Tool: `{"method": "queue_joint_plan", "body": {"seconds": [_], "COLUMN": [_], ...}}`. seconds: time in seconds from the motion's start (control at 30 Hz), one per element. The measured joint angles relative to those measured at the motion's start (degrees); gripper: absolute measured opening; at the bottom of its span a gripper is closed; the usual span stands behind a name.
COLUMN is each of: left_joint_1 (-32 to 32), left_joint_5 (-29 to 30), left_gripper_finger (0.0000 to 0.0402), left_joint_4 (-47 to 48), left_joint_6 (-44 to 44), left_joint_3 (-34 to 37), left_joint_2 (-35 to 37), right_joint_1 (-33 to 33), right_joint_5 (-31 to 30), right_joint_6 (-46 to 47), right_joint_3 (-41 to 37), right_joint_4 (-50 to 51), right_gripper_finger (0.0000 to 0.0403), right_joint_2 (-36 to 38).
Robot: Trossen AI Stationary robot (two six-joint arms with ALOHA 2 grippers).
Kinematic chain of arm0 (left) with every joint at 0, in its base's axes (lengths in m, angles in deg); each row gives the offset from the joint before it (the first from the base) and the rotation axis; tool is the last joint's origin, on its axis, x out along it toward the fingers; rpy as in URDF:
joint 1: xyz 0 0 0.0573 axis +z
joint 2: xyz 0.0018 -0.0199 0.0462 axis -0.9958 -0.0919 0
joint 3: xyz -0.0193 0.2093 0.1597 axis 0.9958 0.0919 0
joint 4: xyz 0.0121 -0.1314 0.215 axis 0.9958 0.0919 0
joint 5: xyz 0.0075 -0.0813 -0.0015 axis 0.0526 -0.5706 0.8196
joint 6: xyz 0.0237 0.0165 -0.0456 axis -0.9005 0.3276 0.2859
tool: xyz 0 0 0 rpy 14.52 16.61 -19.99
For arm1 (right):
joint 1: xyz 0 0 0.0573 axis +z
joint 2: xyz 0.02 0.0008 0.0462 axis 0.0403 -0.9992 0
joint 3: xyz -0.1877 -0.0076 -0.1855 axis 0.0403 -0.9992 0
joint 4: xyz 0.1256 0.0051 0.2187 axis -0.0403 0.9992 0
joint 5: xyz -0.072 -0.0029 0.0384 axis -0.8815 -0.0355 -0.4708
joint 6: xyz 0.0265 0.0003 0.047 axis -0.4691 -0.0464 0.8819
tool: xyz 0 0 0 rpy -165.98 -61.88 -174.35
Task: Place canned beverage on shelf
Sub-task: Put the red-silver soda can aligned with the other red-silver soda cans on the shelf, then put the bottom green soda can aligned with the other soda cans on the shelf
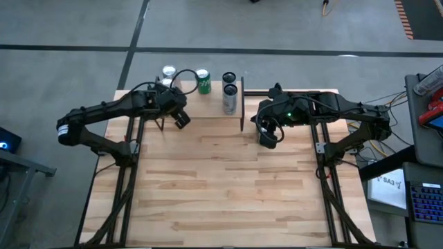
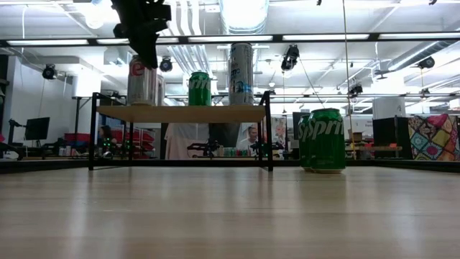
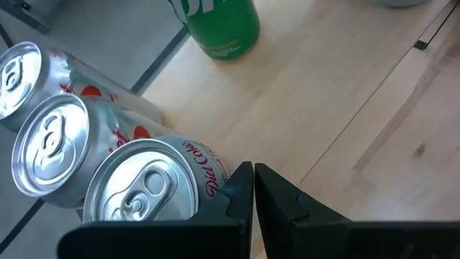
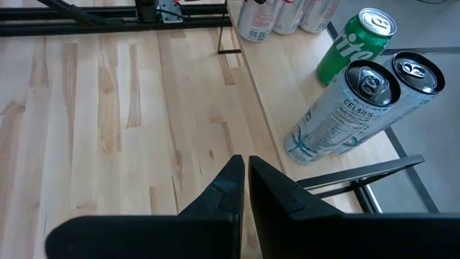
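The shelf (image 1: 208, 111), a light-wood plank on black legs, stands at the table's far edge and also shows in the low view (image 2: 180, 114). On it stand three silver Diet Coke cans (image 3: 144, 194), a green Sprite can (image 1: 203, 81) and two tall Celsius cans (image 4: 345, 108). Two more green Sprite cans stand on the table right of the shelf, one behind the other; in the high view my right arm hides them. My left gripper (image 3: 253, 194) is shut and empty above the shelf's left part. My right gripper (image 4: 244, 183) is shut and empty above the table, right of the shelf. My left gripper's shut fingers (image 3: 233, 191) stand right beside the upper side of the nearest Diet Coke can (image 3: 208, 169), coming from above. I cannot tell whether they touch it. The can stands upright on the shelf.
The wooden tabletop (image 1: 228, 187) lies bare in front of the shelf. The shelf's black right leg (image 1: 242, 104) stands between the Celsius cans and my right gripper (image 1: 268, 138). Beyond the far edge, people and equipment show in the room (image 2: 251, 137).
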Motion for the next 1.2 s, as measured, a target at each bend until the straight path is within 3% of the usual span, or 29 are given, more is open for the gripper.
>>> {"method": "queue_joint_plan", "body": {"seconds": [0.53,1.2], "left_joint_1": [0.0,-0.02], "left_joint_5": [-0.07,0.31], "left_gripper_finger": [0.0,0.0], "left_joint_4": [4.0,0.36], "left_joint_6": [2.83,-0.33], "left_joint_3": [0.0,0.0], "left_joint_2": [3.89,12.99], "right_joint_1": [0.0,0.01], "right_joint_5": [0.0,-0.02], "right_joint_6": [0.0,0.08], "right_joint_3": [0.0,0.0], "right_joint_4": [0.0,-0.23], "right_gripper_finger": [0.0012,0.0012], "right_joint_2": [0.0,0.0]}}
